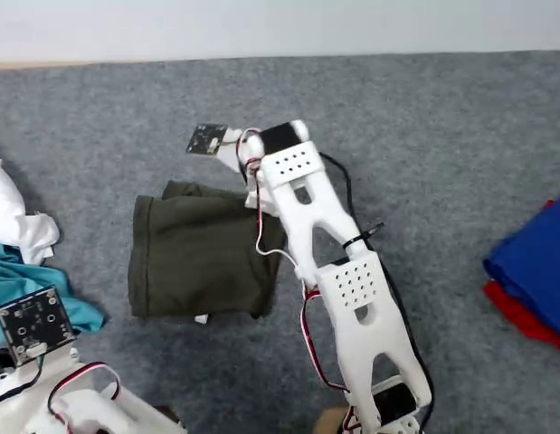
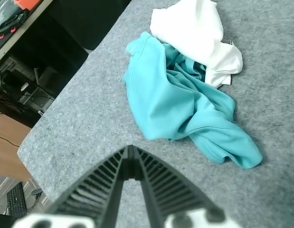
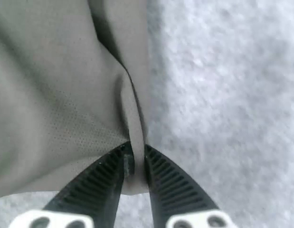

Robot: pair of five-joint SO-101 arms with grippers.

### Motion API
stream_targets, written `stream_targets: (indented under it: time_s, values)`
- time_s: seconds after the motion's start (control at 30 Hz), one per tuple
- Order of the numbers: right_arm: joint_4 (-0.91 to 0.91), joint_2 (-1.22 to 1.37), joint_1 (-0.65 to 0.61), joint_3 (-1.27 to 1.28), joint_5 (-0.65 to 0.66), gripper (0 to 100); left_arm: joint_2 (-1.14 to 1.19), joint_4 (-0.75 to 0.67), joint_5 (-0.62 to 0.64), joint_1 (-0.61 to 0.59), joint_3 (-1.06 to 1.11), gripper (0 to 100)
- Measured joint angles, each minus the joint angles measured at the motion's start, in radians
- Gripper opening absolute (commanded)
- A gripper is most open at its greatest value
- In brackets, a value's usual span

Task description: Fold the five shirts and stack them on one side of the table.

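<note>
Right fingers (image 3: 128,159) clenched on a fold of the olive shirt (image 1: 196,255); left fingers (image 2: 132,159) pressed together, holding nothing.

The olive shirt lies roughly squared up in the middle of the grey surface (image 1: 442,136), and the right arm stretches over its far corner, where a ridge of cloth is pinched. The teal shirt (image 2: 182,107) and white shirt (image 2: 194,31) lie crumpled and touching at one edge, just beyond the left fingers. At the opposite edge, the blue shirt (image 1: 535,258) lies on the red shirt (image 1: 519,314).
</note>
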Motion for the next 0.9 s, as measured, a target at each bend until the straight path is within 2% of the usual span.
stream_targets:
  time_s: [0.23, 0.37, 0.47, 0.67, 0.9]
  values:
    - [0.014, 0.002, 0.064, -0.023, 0.025, 3.5, 0.000, 0.000, 0.000, 0.000, 0.000, 0]
    - [0.014, 0.012, 0.072, -0.023, 0.025, 18.0, 0.000, 0.000, 0.000, 0.000, 0.000, 0]
    - [0.014, 0.012, 0.072, -0.078, -0.034, 26.6, 0.000, 0.000, 0.000, 0.000, 0.000, 0]
    - [0.035, 0.012, -0.009, -0.198, -0.071, 26.7, 0.000, 0.000, 0.000, 0.000, 0.000, 0]
    - [0.008, 0.021, -0.101, -0.161, -0.071, 26.6, 0.000, 0.000, 0.000, 0.000, 0.000, 0]
